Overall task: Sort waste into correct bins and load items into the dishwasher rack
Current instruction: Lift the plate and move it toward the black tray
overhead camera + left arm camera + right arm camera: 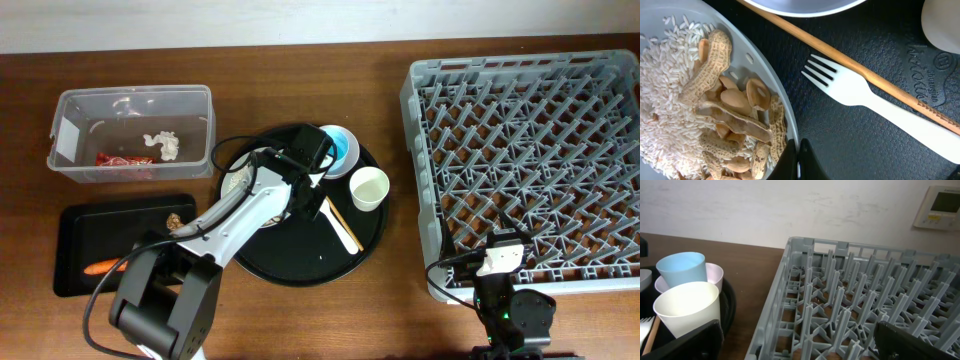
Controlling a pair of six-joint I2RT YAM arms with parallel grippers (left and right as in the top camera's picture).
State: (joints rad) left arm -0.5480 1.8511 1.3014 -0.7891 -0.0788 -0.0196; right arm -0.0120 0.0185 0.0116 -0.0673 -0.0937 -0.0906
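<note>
the table (300, 320) was brown wood with a soft sheen. the rack (412, 150) was matt grey plastic, the tub (130, 95) clear plastic. the round black tray (865, 145) had a pebbled, faintly shiny surface with raised lettering. the fork (850, 87) was smooth white plastic, the stick (840, 57) bare grained wood. the plate (760, 70) looked smooth and pale. its rice (665, 100) was matt, the peanut shells (705, 75) rough and ridged.
</note>
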